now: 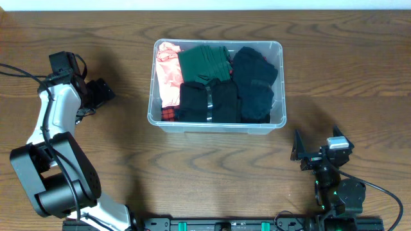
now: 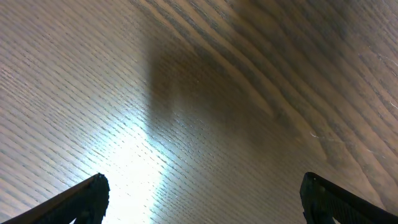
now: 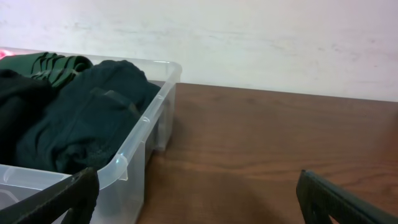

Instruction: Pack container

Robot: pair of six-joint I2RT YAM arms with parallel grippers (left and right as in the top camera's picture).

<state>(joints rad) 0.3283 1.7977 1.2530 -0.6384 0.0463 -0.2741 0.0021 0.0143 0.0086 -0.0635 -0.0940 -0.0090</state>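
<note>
The clear plastic container point(image 1: 279, 114) stands at the middle of the wooden table, filled with folded clothes: pink point(image 1: 168, 76), dark green point(image 1: 204, 62) and black point(image 1: 209, 102) pieces. In the right wrist view its near corner point(image 3: 134, 158) shows, with dark clothes point(image 3: 87, 121) inside. My left gripper point(image 1: 103, 92) is to the left of the container, open, with only bare wood between its fingers point(image 2: 87, 199). Near the front edge at the right, my right gripper point(image 1: 314, 149) is open and holds nothing, below the container's right corner.
A pale wall point(image 3: 249, 43) runs behind the table's far edge. Black cables point(image 1: 19, 72) trail from the left arm at the table's left side. A black rail point(image 1: 225, 224) lies along the front edge.
</note>
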